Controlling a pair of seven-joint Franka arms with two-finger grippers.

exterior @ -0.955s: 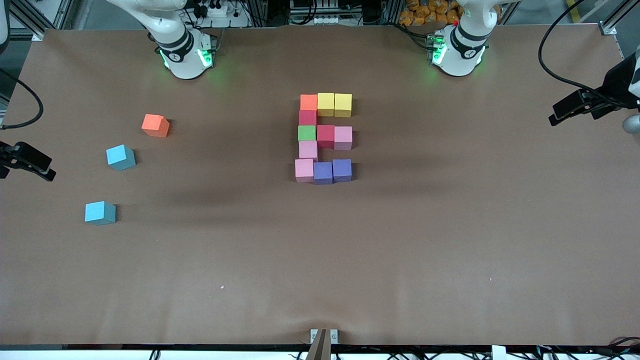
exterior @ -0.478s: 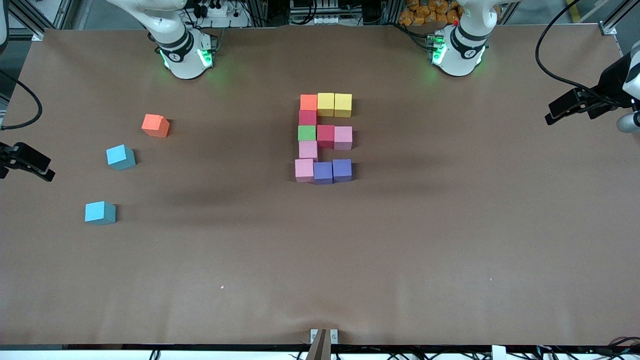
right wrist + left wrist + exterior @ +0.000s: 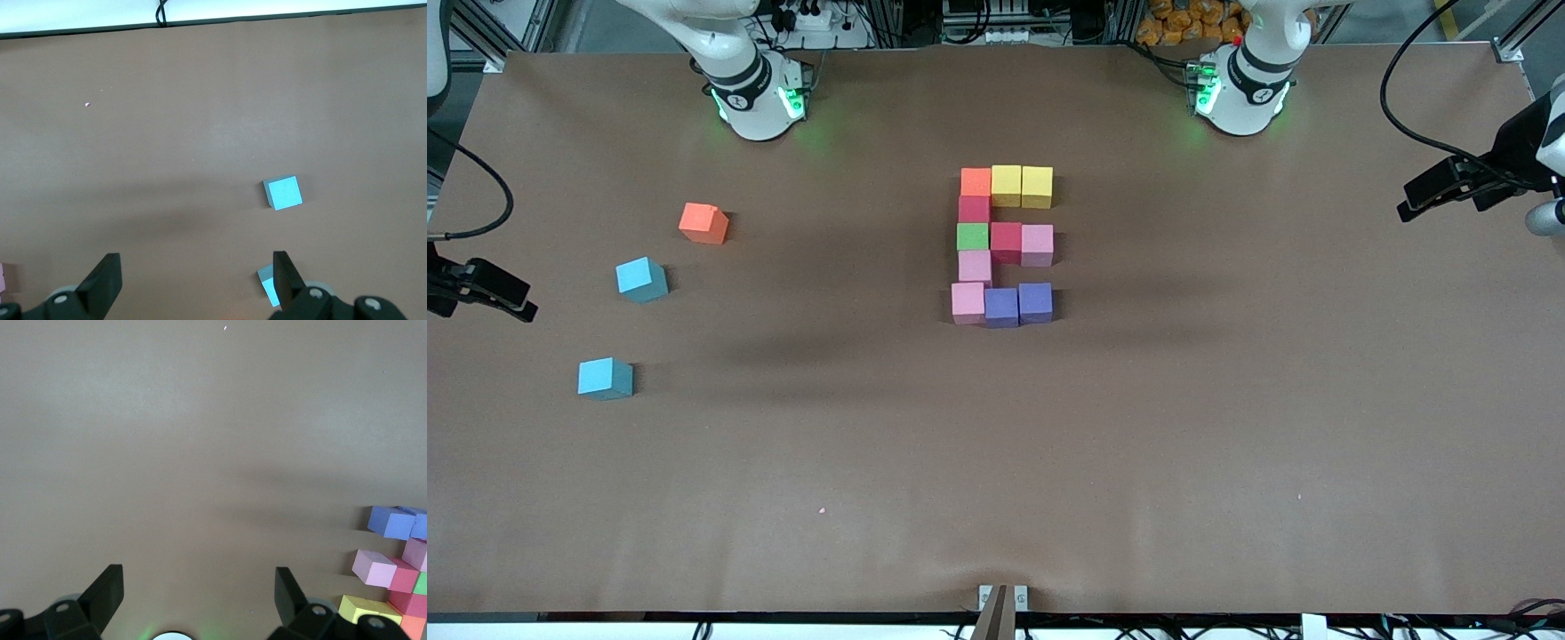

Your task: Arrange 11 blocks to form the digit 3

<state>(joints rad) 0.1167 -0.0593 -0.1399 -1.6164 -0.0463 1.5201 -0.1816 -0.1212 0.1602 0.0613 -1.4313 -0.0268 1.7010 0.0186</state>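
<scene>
My left gripper and right gripper both have fingers spread wide, holding nothing, up at the frame's side edges. The digit 3 sits in the middle, all blocks touching. If I reach back in, I think I could bump it crooked.

light: even, overhead | shadows: soft, broad bands on table | focus: sharp | glare: none

Brown table, aluminium frame, black cables
</scene>
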